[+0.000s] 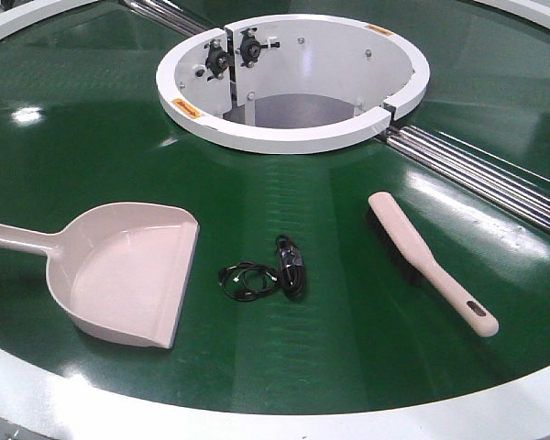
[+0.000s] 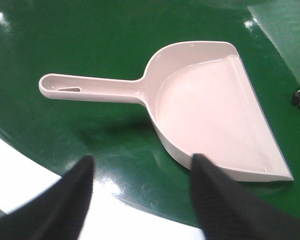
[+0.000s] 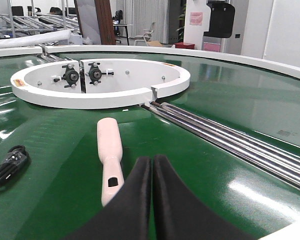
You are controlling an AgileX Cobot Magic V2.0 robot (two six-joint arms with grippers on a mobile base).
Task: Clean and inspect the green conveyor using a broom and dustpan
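pre-grasp step, nothing held; dustpan [image 1: 128, 275] lies l on the green conveyor [image 1: 348, 211], broom [image 1: 426, 261] r, black cable [image 1: 270, 275] between; left pincer [image 2: 140, 200] spread over the dustpan; right pincer [image 3: 151, 200] pressed together beside broom handle; prob must spread first.

black coiled cable [image 1: 247, 280] | black adapter block [image 1: 291, 268] beside it | white chair [image 3: 149, 32] far back | pink notice [image 3: 195, 18] on wall

The left pincer [image 2: 142, 160] stands wide apart, its two black fingers [image 2: 75, 200] angled forward and downward. The right pincer [image 3: 152, 159] is pressed together (inner edges touching along their length), its tips pointing forward, almost level.
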